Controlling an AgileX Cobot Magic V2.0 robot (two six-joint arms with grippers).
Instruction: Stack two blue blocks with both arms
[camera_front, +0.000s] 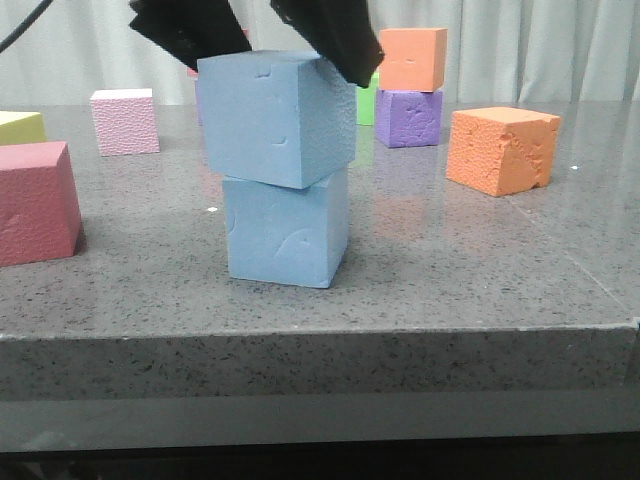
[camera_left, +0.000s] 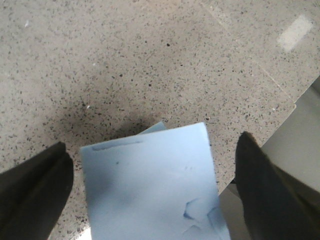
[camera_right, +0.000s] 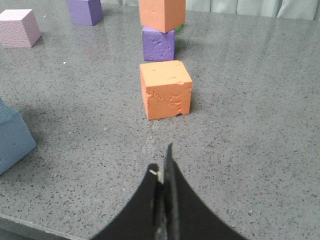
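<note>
Where the grey speckled worktop (camera_front: 480, 260) nears its front edge, two sky-blue foam blocks stand stacked: the lower blue block (camera_front: 285, 232) bears a curved scuff, and the upper blue block (camera_front: 277, 117) sits twisted and overhanging, its faces dented. Above it, the left pincer (camera_left: 150, 185) is spread wide, fingers clear of both sides. Further right, the right pincer (camera_right: 164, 200) is clenched empty, facing an orange cube (camera_right: 165, 89).

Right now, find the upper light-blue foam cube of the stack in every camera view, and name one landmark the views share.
Front view: the upper light-blue foam cube sits left of centre, twisted on the lower blue cube, below the left gripper.
Left wrist view: it fills the lower middle, between the open fingers.
Right wrist view: stack cut off at the left edge; which cube shows is unclear.
Shared landmark: the speckled grey tabletop.
</note>
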